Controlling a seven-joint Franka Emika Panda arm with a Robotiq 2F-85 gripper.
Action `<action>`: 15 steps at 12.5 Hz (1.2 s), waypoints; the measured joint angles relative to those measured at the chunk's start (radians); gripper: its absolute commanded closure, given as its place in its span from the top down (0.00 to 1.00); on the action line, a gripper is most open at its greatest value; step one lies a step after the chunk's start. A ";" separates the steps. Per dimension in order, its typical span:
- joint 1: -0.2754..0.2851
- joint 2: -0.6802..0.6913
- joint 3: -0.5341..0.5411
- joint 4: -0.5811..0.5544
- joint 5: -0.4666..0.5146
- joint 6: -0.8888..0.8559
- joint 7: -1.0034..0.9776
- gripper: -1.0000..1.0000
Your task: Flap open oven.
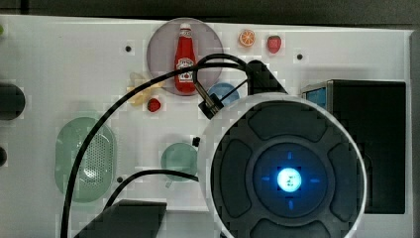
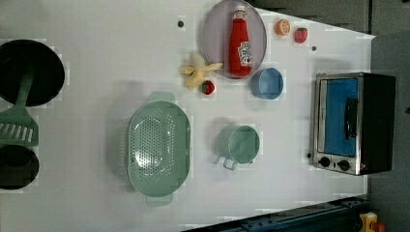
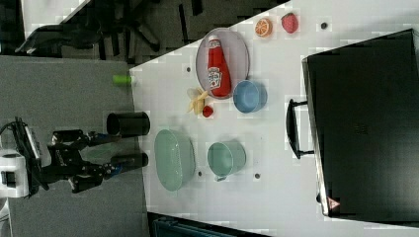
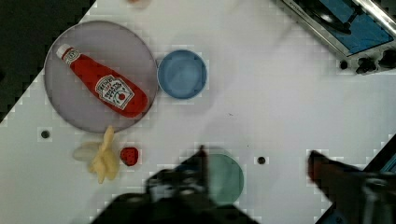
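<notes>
Gripper (image 4: 259, 163) fingers (image 4: 198, 161) wide apart, empty, above table (image 4: 261, 107)

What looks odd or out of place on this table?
The ketchup bottle lies flat on the grey plate rather than standing. A peeled banana sits straight on the table. Nothing looks spilled or broken, and the oven door is shut.

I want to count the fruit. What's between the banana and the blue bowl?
A small strawberry lies between the banana and the blue bowl in the left view, close beside the banana.
</notes>
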 measured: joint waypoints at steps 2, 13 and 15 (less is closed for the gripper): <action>0.000 0.009 0.000 -0.006 0.002 0.004 0.000 0.33; -0.019 0.025 -0.116 -0.138 -0.006 0.040 -0.259 0.18; -0.025 0.037 -0.159 -0.164 -0.008 0.078 -0.440 0.18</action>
